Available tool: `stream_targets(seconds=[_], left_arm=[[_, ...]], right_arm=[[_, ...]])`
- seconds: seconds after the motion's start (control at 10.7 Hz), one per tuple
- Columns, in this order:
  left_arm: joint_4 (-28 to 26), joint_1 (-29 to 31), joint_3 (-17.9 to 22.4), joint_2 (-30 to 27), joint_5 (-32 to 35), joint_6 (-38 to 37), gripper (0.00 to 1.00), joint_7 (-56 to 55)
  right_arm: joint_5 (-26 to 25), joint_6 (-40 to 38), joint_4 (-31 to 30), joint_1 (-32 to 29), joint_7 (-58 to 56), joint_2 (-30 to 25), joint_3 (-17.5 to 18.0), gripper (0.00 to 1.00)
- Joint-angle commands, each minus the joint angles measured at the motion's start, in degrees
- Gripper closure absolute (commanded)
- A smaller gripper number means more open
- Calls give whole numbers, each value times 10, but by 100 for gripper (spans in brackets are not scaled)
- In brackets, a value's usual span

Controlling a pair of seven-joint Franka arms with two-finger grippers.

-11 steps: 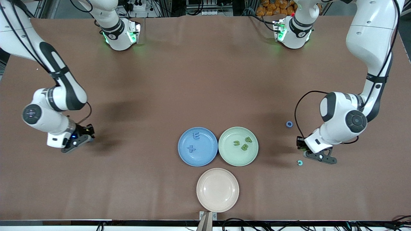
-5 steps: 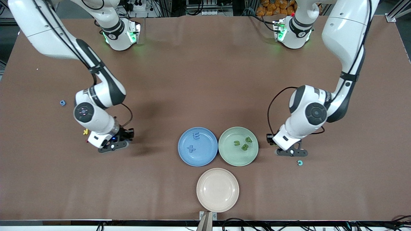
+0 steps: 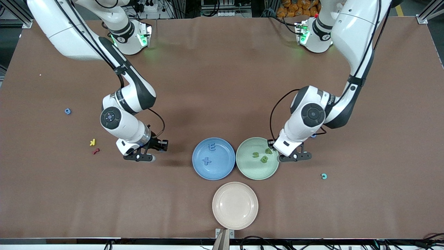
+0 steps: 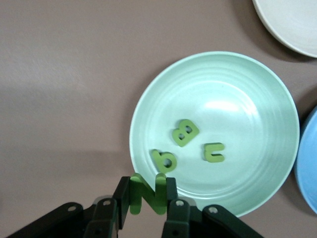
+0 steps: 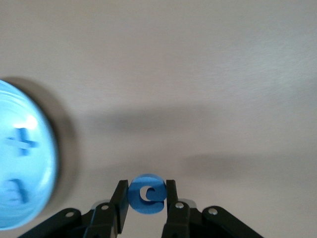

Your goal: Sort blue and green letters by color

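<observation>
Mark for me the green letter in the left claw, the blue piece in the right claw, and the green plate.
Green letter N [image 4: 146, 193], left wrist view: middle of its diagonal stroke.
Blue piece [image 5: 146, 194], right wrist view: its front face, between the pads.
Green plate [image 3: 257, 171], front view: bare rim nearest the camera.

Brown table mat [image 3: 222, 76] carries an empty round off-white plate [image 3: 235, 205]; small yellow K [image 3: 92, 142] beside small red squiggle [image 3: 95, 151].

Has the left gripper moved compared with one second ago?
Yes. The left gripper, holding a green letter, came from near the small teal piece to the green plate rim.
</observation>
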Motion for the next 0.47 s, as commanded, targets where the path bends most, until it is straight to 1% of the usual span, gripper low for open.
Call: stream_targets(seconds=[0.0, 0.09, 0.19, 0.28, 0.37], left_arm=[[32, -18, 5, 20, -11, -7, 91, -64], [39, -22, 5, 24, -12, -7, 91, -71], [41, -22, 5, 24, -12, -7, 76, -80], [41, -20, 5, 24, -7, -7, 10, -73], [41, -20, 5, 24, -5, -7, 0, -49]], right_arm=[[79, -3, 70, 47, 106, 21, -1, 100], [91, -2, 90, 71, 155, 21, -1, 100], [92, -2, 109, 83, 214, 25, -2, 100], [94, -2, 136, 91, 267, 39, -2, 100], [95, -1, 161, 102, 325, 56, -2, 100]])
